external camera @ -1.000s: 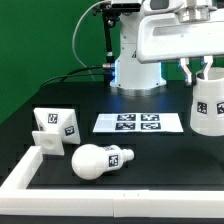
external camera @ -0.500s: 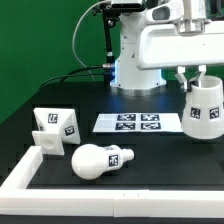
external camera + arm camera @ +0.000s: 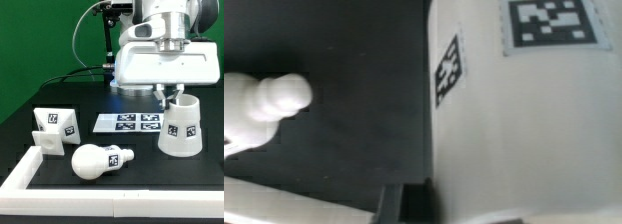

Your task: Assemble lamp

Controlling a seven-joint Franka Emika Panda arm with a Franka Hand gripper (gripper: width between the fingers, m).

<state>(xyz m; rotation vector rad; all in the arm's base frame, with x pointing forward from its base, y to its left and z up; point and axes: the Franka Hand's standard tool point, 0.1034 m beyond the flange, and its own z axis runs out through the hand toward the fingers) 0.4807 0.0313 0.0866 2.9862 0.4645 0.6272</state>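
Black tabletop (image 3: 150, 190) below, my gripper (image 3: 170, 96) is clamped on the rim of the shade (image 3: 181, 130). I judge this grip lets it hang tilted, just beside the marker board (image 3: 138, 123). Bulb (image 3: 100, 160) and base (image 3: 55, 128) wait close together.

The white tagged shade (image 3: 181, 130) stands wide end down at the exterior view's right; the bulb (image 3: 100, 160) lies on its side near the blocky base (image 3: 55, 128).

Marker board (image 3: 130, 123) on black table (image 3: 150, 188)
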